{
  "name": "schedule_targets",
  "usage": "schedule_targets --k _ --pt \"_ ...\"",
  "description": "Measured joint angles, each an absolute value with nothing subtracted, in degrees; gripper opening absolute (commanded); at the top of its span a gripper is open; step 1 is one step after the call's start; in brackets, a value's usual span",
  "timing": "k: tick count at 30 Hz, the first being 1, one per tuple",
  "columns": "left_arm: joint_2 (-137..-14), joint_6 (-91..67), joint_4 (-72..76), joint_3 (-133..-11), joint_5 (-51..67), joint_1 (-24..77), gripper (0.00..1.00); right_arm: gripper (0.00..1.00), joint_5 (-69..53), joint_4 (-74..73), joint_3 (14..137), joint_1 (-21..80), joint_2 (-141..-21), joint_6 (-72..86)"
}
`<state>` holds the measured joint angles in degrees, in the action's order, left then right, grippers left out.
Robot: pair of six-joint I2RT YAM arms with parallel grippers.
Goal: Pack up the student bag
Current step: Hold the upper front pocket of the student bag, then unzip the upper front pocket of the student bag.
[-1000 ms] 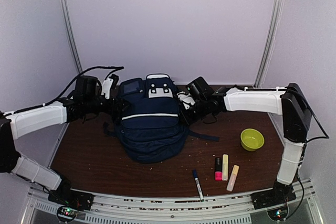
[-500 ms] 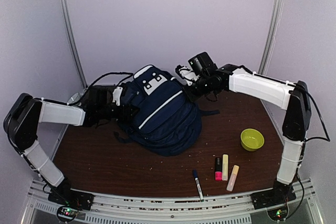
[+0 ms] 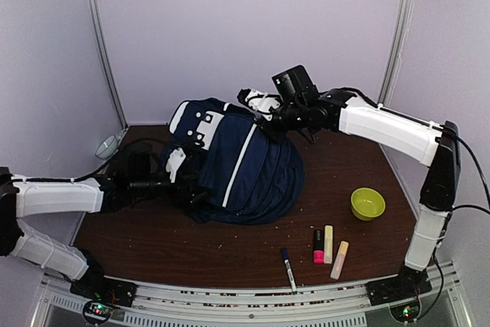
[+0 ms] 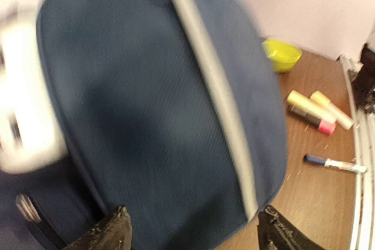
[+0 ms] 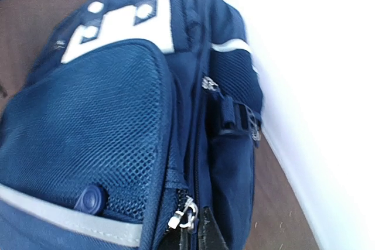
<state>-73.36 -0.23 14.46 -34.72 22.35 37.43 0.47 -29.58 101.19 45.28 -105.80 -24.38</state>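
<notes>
The student bag is a navy backpack with white stripes and a white patch, tipped over to the left on the brown table. My right gripper hangs above its upper right side. In the right wrist view the right gripper is shut, pinching the bag by a silver zipper pull. My left gripper sits low against the bag's left side. In the left wrist view the left gripper is open, fingers wide apart, with the bag's rounded body filling the space ahead of them.
A yellow-green bowl stands at the right. In front of it lie a pink highlighter, a yellow one, a peach one and a blue-capped marker. A small grey cup sits at the far left by the wall.
The bag has swung from upright to leaning left as the right gripper rose with its top. The left arm has drawn back and dropped to the bag's lower left side.
</notes>
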Motion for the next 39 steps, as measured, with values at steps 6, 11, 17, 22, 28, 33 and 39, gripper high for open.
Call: schedule_targets --k 6,11,17,22,28,33,39 --pt "-65.17 11.03 10.74 -45.04 24.69 39.46 0.88 0.0 -3.31 -19.25 89.03 51.03 -97.25 -38.87" --pt "-69.84 19.0 1.45 -56.88 28.71 38.68 0.88 0.0 -4.03 -12.49 82.74 53.08 -94.17 -48.99" --pt "-82.78 30.59 -15.03 -73.3 32.23 37.58 0.82 0.0 -3.51 -10.17 81.67 54.35 -93.71 -56.31" --pt "-87.5 37.26 -22.11 -76.49 31.83 37.41 0.4 0.0 -2.98 -9.19 80.12 55.9 -92.66 -59.37" --pt "-87.0 40.86 -23.35 -76.9 33.3 36.91 0.0 0.0 -1.91 -7.84 77.17 55.99 -91.24 -60.31" --pt "-82.3 37.85 -16.08 -69.54 33.15 36.32 0.0 0.0 0.47 -3.4 73.95 57.01 -90.06 -60.97" --pt "-76.27 28.32 -2.85 -59.92 30.81 33.74 0.0 0.0 5.65 2.48 69.41 57.89 -87.7 -61.41"
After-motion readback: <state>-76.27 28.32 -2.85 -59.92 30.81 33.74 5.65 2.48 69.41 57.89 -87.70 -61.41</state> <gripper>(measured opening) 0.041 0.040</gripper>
